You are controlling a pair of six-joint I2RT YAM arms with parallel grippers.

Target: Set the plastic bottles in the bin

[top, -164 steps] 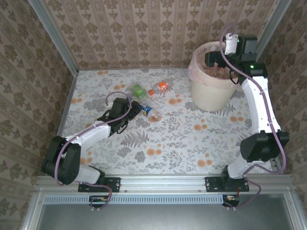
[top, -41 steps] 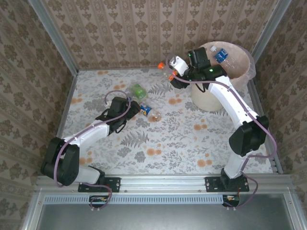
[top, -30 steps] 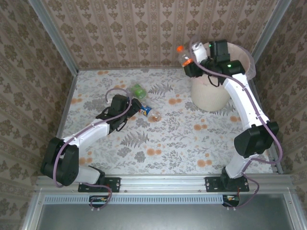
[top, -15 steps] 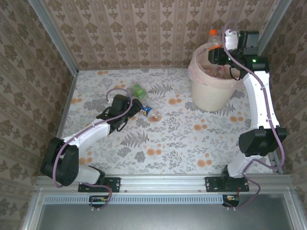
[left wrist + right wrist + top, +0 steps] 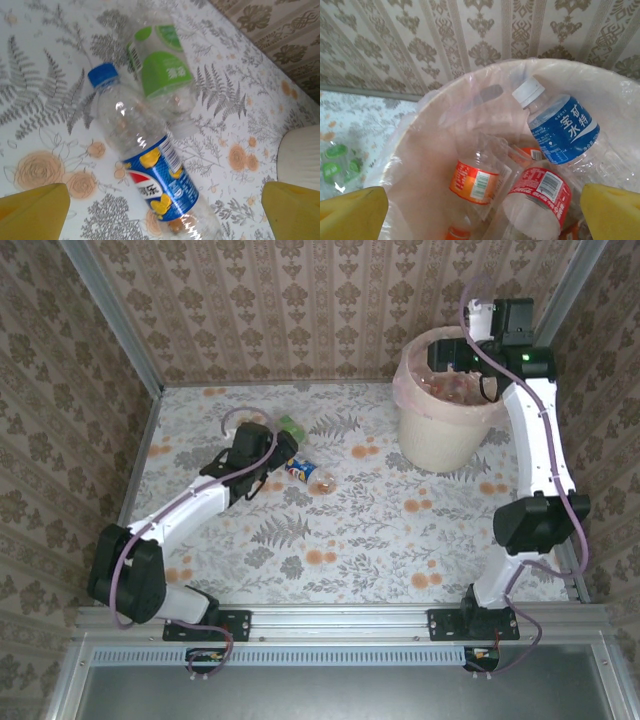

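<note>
Now, right end effector (image 5: 482, 212) spread wide and empty over the bin (image 5: 420, 430) at far right (labelled plastic bottles (image 5: 563, 125) piled inside), left end effector (image 5: 162, 210) likewise open above a blue-capped bottle (image 5: 145, 165) and green-labelled bottle (image 5: 165, 65) lying side by side on the worktop (image 5: 380, 530), left of centre.

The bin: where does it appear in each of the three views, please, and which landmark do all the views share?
Top external: the bin stands at the upper right, in the table's far right corner.
Left wrist: a part of its cream wall shows at the right edge.
Right wrist: seen from above, its rim arcs across the middle, with bottles inside.
Shared landmark: the patterned wallpaper behind the bin.
</note>
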